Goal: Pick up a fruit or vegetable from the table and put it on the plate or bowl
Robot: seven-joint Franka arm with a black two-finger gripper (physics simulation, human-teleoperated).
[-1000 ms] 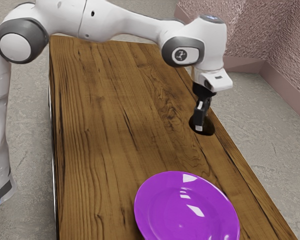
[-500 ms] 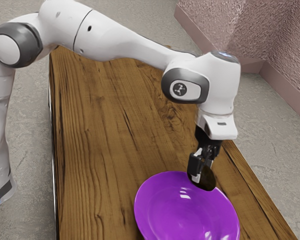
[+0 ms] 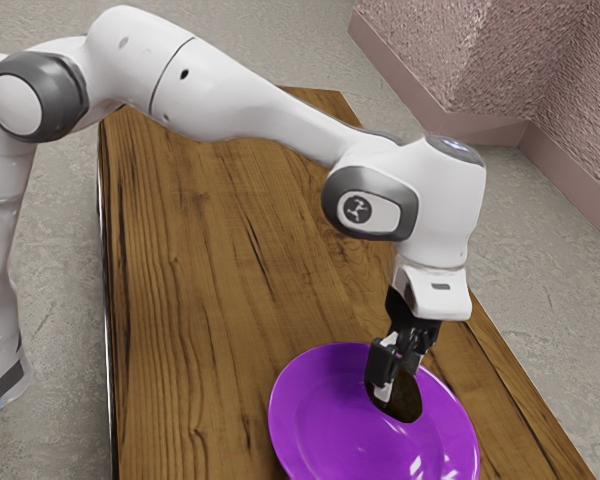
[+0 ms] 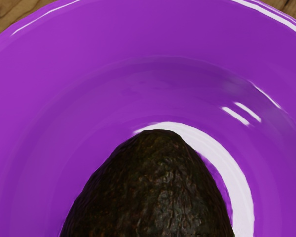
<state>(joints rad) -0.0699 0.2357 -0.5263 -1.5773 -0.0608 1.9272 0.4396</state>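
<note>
While the arm [image 3: 240,100] bends steeply downward, fingers [image 3: 379,364] pinching dark avocado [image 3: 407,398], over purple plate [image 3: 320,430].

Arm [image 3: 230,95] reaches out, wrist pointing down, fingers [image 3: 379,366] gripping

Beneath my hand, a dark avocado [image 4: 153,192] hangs over the purple plate [image 4: 64,98], near its centre.
</note>
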